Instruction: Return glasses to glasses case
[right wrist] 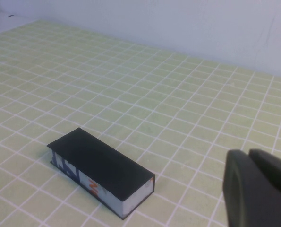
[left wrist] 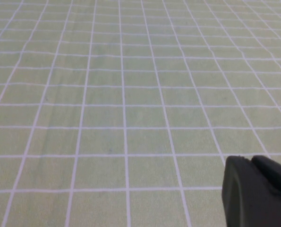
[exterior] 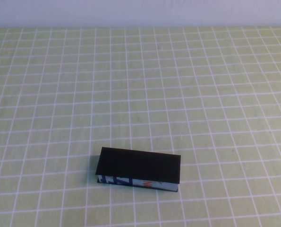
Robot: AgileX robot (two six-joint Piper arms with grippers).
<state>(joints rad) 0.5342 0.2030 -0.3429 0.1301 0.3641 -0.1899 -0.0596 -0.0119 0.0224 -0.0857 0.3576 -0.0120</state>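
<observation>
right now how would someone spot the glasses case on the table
On the green checked tablecloth, look near the front edge, just left of centre. The glasses case lies there shut: a flat black box, its light-blue front edge printed in dark blue and orange, nothing else beside it.

We've got a table (exterior: pixel 216 94) covered edge to edge in a light green cloth with a white grid. Along its far edge runs a plain pale wall (exterior: pixel 140 12). Lighting looks soft and even, no harsh shadows anywhere.
</observation>
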